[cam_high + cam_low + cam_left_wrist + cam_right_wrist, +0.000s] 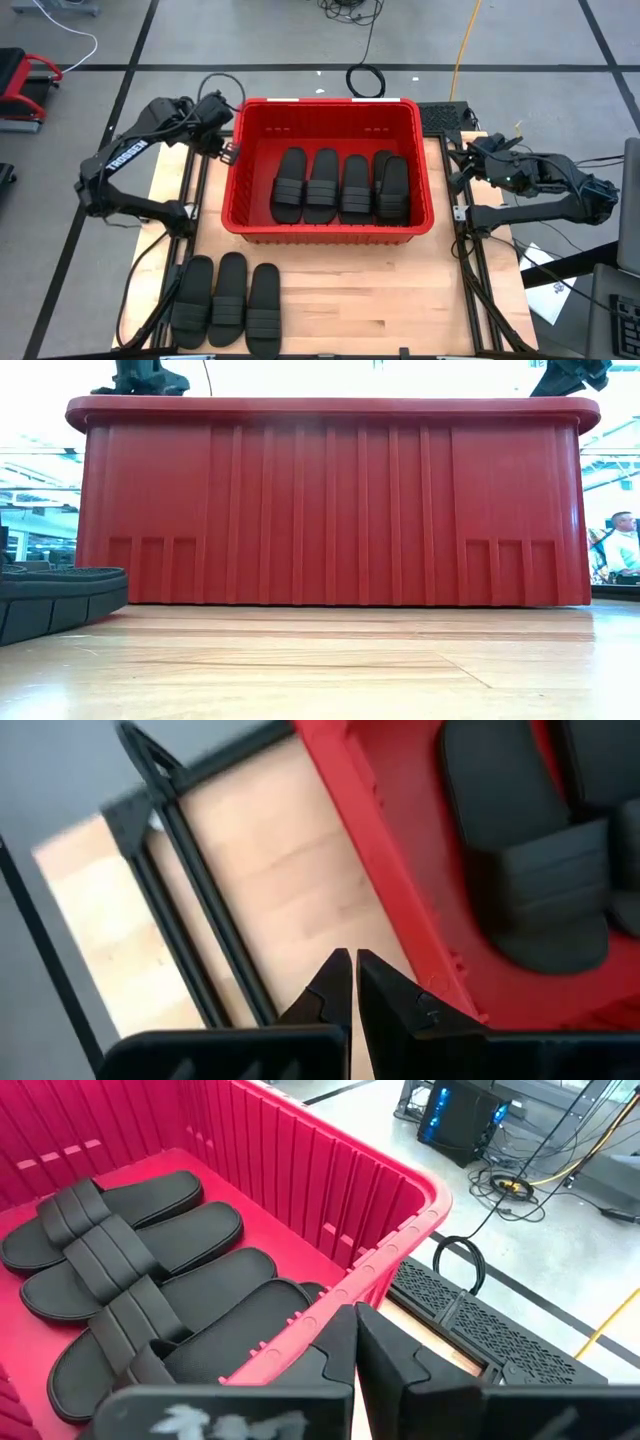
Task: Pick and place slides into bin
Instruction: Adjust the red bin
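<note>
Slides [340, 187] fill the bin [327, 232] at center | we see three more lower left | left gripper [232, 152] and right gripper [470, 152] pressed together, holding nothing, flanking the bin.

- I count one red bin [330, 108] between my two arms, just beside the left gripper [232, 152] and near the right gripper [462, 160].
- Five black slides in the bin [341, 187], side by side; the two nearest the right gripper overlap, so that count is my best reading.
- Three more slides on the table [228, 298], in a row well apart from both grippers.
- Eight slides in all.
- Two grippers, both pinched closed and empty.
</note>
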Controlling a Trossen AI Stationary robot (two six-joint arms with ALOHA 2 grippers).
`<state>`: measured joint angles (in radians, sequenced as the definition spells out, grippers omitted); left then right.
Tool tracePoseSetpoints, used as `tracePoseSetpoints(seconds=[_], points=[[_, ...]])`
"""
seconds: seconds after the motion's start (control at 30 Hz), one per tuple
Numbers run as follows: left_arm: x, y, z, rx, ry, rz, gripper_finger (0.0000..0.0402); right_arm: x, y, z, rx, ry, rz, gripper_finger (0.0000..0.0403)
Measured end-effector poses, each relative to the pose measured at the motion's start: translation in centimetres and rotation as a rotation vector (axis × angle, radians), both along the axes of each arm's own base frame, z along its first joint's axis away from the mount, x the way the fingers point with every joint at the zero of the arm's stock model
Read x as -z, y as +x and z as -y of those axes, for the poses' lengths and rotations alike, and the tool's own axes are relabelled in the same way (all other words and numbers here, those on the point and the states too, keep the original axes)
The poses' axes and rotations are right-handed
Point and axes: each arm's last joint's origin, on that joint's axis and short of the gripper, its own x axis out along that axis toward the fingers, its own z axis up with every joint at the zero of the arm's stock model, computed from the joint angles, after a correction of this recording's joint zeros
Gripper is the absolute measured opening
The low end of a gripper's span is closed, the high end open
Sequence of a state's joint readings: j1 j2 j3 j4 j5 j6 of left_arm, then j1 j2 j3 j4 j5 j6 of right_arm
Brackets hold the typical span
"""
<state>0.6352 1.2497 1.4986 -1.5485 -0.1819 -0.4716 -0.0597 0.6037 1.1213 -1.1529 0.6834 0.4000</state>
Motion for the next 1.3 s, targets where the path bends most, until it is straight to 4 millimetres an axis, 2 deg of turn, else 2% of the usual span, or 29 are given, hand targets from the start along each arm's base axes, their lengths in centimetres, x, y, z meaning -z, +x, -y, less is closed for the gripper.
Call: tracePoseSetpoints(seconds=[0.47,0.6,1.13,1.3], points=[[5.3,0.9,-1.3,0.006,-0.112,0.015,0.0014,0.0,0.0,0.0,-0.004,0.001,-0.007,0.0000],[5.9,1.2,-1.5,0.019,-0.115,0.040,0.0014,0.1,-0.1,0.0,-0.011,-0.005,-0.019,0.0000],[5.9,1.3,-1.9,0.037,-0.094,0.069,0.0014,0.1,-0.1,0.0,-0.024,-0.024,-0.044,0.0000],[4.4,0.4,-1.6,0.068,0.015,0.055,0.0014,-0.1,0.1,0.0,-0.041,-0.033,-0.036,0.0000]])
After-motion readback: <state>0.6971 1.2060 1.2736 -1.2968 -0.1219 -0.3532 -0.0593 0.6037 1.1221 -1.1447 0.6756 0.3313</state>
